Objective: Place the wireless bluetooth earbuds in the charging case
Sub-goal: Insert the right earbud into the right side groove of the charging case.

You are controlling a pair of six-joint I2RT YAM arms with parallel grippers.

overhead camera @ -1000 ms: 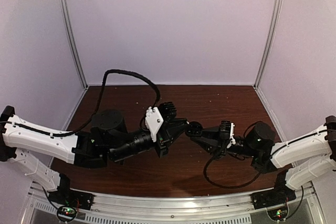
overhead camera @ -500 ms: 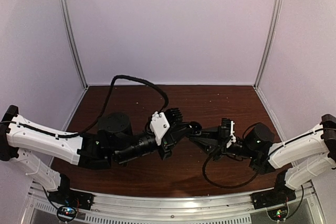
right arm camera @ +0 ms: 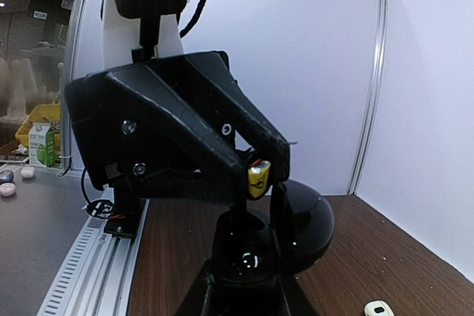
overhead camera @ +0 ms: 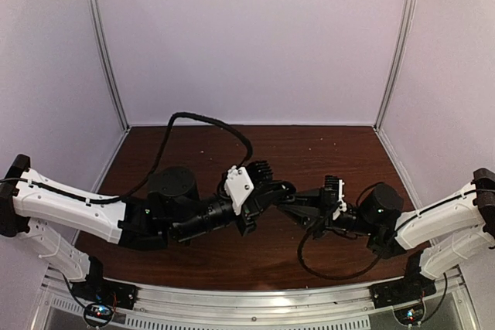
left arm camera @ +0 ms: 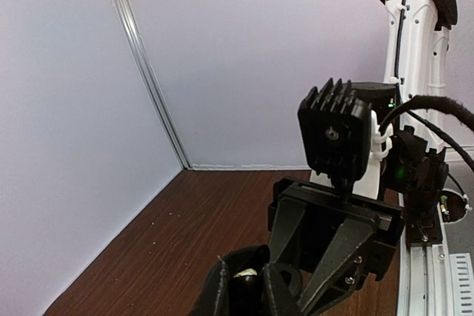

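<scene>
The earbud [left arm camera: 244,274], a small pale bit as far as anyone can tell, is pinched in the nearly closed left jaws. The open black charging case [right arm camera: 244,255] sits clamped in the right jaws. The left arm just crept closer over the worktop [overhead camera: 201,144], so insertion looks about to start.

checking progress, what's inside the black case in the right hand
The black case in the right hand shows only a dark hollow with a glossy spot. Whether anything sits in there cannot be told. In the top view the left hand hides it.
</scene>
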